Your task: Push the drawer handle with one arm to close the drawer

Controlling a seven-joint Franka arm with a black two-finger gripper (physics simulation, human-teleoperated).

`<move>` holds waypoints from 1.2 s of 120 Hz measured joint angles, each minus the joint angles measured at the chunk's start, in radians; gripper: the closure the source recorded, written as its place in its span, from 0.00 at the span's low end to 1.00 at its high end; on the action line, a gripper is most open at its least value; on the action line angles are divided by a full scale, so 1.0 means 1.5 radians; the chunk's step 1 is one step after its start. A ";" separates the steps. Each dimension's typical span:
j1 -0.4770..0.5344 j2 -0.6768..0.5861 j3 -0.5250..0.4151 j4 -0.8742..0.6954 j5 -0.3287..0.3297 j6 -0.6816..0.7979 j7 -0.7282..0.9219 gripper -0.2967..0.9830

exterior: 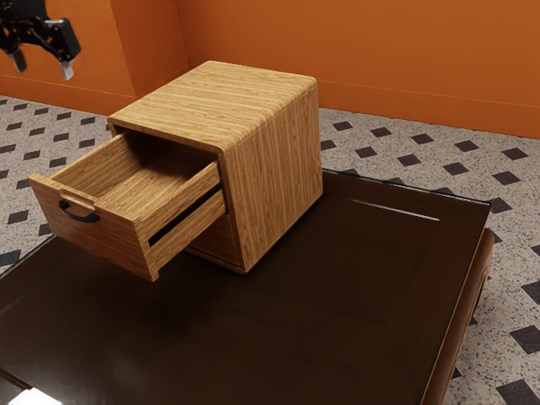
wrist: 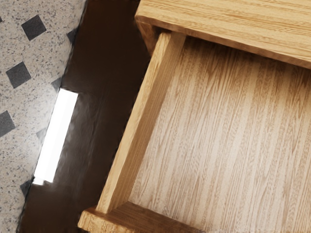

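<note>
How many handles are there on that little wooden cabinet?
1: the black handle, on the front of the pulled-out drawer. The drawer hides part of the lower front of the cabinet, so another may be hidden there.

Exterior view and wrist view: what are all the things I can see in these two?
Drawer cabinet: one, light wood, on the table
Drawer: one, light wood, pulled out of the cabinet
Drawer handle: one, black, on the drawer's front
Table: one, glossy dark brown top, under the cabinet
Bright patch: white, on the tabletop
Floor: one, speckled grey with dark diamonds, around the table
Walls: orange, behind the cabinet
Gripper: one, black, open, at the exterior view's upper left
</note>
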 joint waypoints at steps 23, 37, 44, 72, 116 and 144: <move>0.013 -0.021 -0.005 -0.084 -0.005 -0.006 0.004 0.23; -0.042 -0.097 -0.028 -0.203 -0.007 -0.007 -0.001 0.23; -0.043 -0.135 -0.040 -0.248 -0.007 -0.006 -0.003 0.23; -0.037 -0.257 -0.074 -0.389 0.006 -0.006 -0.015 0.58; 0.011 -0.374 -0.115 -0.582 0.019 -0.008 -0.028 0.81; 0.026 -0.362 -0.102 -0.614 0.028 0.035 -0.033 0.84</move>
